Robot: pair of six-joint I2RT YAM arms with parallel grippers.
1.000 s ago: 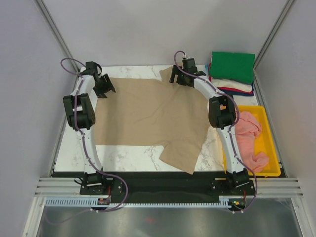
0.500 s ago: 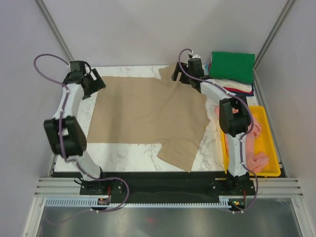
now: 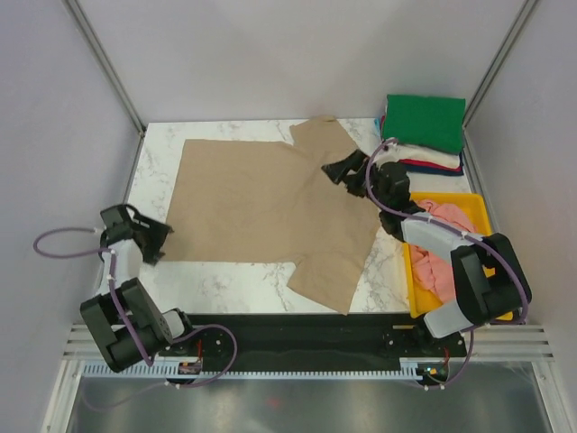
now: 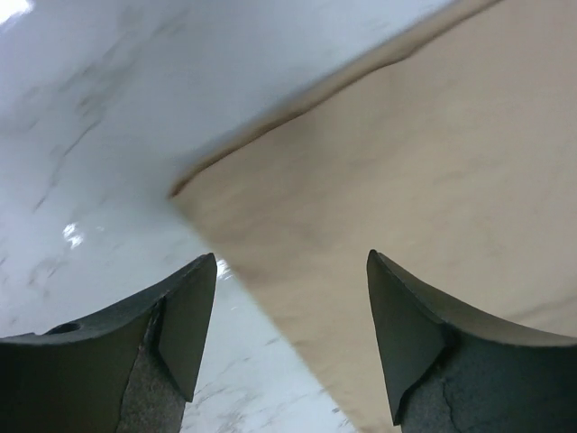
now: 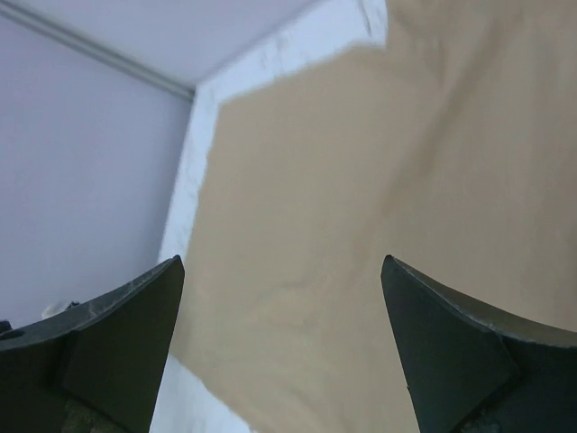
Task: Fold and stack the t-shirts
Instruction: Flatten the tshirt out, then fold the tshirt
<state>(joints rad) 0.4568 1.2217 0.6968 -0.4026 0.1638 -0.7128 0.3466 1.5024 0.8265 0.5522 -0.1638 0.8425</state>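
A tan t-shirt (image 3: 270,198) lies spread flat on the marble table (image 3: 234,284), one sleeve at the far edge, the other toward the near edge. My left gripper (image 3: 160,242) is open and empty at the shirt's near left corner; that corner shows in the left wrist view (image 4: 361,198). My right gripper (image 3: 338,171) is open and empty over the shirt's right side; the tan cloth shows in the right wrist view (image 5: 361,180). A folded stack with a green shirt (image 3: 424,119) on top, white and red below, sits at the far right. A pink shirt (image 3: 446,253) lies crumpled in the tray.
A yellow plastic tray (image 3: 482,225) stands at the right edge of the table. Grey walls close in the left, far and right sides. The arm bases sit on the black rail at the near edge.
The left arm has drawn back toward me from the tan shirt's far edge; the right arm has risen. The left gripper went to the near left corner; the right moved to the shirt's right side. The shirt lies flatter.
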